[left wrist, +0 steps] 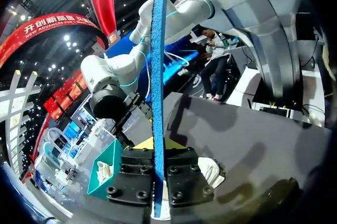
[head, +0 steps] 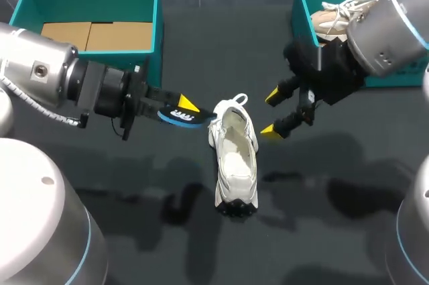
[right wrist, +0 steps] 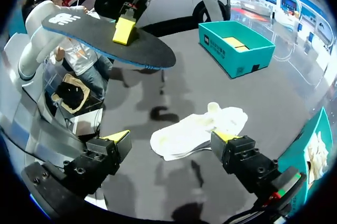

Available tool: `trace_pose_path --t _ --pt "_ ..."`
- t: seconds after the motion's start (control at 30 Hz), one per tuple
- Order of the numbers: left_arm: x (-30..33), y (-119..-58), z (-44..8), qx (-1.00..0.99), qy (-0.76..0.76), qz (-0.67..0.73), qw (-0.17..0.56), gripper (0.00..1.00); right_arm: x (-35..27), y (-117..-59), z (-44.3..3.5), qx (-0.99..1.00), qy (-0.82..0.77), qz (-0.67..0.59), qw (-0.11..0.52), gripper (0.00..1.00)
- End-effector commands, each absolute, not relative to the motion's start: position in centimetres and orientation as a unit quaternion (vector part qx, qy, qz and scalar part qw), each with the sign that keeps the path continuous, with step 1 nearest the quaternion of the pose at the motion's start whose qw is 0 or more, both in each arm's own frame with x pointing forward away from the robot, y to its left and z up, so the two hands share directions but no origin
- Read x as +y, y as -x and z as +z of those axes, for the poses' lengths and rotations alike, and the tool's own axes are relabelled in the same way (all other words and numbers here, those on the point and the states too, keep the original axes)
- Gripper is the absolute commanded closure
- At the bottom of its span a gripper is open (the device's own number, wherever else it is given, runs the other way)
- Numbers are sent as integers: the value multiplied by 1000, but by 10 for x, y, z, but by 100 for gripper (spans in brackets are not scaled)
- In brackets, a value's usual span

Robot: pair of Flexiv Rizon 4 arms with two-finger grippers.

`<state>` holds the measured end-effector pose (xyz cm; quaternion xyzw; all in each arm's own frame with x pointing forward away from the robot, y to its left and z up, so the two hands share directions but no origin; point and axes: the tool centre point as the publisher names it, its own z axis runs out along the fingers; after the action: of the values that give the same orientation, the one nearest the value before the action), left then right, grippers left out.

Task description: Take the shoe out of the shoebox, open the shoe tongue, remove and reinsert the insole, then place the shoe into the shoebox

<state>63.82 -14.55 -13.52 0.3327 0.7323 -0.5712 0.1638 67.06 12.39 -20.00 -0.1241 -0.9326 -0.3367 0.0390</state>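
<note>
Editor: Insole (right wrist: 95, 37) out of the shoe. What does this step call for?

Photographer: Reinsertion, by my reading. The left end effector (head: 184, 107) clamps the blue-edged insole between its yellow tips. The insole's free end sits just beside the far end of the white shoe (head: 234, 157), which lies opening-up near the middle of the worktop (head: 322, 198). The right end effector (head: 271, 113) hovers with its fingers spread, gripping nothing, just beside the shoe on the side toward the worktop's right edge. It should probably pin the collar first so the shoe cannot skid. Then the insole goes in nose down along the shoe's length and is pressed toward the toe until it lies flat. A skewed entry would likely fold it against the tongue.

Editor: And the surroundings?

Photographer: A dark, matte worktop. A teal shoebox (head: 157, 23) stands at the far left corner with cardboard (head: 94, 35) in its bottom. A second teal box (head: 298, 3) at the far right corner holds another pale shoe (head: 335, 17).
</note>
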Motion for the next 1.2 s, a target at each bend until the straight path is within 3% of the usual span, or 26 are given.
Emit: trace_pose_path --t 0.03,0.33,0.6,1.2 --pt "-166 -628 -147 737 -308 -579 164 100 115 -664 -209 -969 60 -234 -58 0" --pt "-195 -603 -170 732 -252 -609 172 100 101 -662 -243 -976 25 -197 -88 0" --pt "-212 -604 -202 747 -206 -605 185 100 106 -664 -282 -979 21 -189 -71 0" --pt "-221 -610 -206 748 -185 -607 193 100 110 -666 -291 -981 1 -185 -65 0"
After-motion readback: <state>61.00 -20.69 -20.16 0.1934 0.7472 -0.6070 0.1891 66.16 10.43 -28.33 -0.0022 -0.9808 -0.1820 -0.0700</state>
